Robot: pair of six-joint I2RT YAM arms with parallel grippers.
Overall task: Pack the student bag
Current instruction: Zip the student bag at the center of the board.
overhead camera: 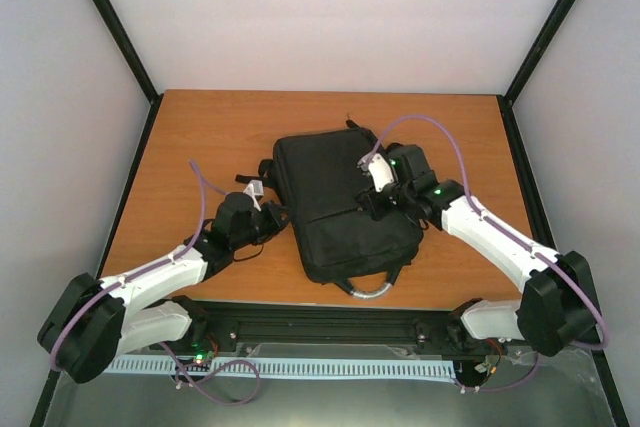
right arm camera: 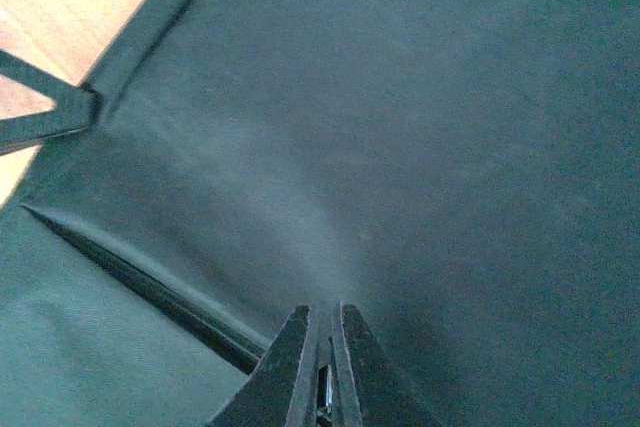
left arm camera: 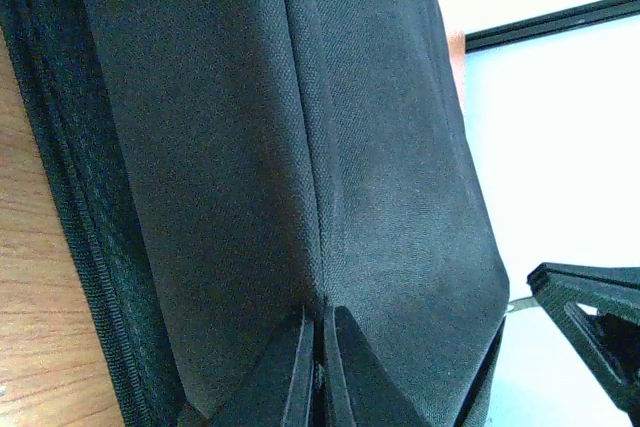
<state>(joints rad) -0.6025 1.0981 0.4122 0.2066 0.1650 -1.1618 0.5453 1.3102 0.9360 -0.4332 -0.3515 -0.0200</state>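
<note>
Top external: the student bag [overhead camera: 335,209] lies in the middle of the table [overhead camera: 200,137], long axis near-to-far, between the 2 arms. The left tool [overhead camera: 272,217] is clamped on its left edge. The right tool [overhead camera: 372,205], farther in, pinches the zipper pull.

student bag [overhead camera: 332,209] matt blk woven cloth, table [overhead camera: 215,137] smooth wood-grain
</note>
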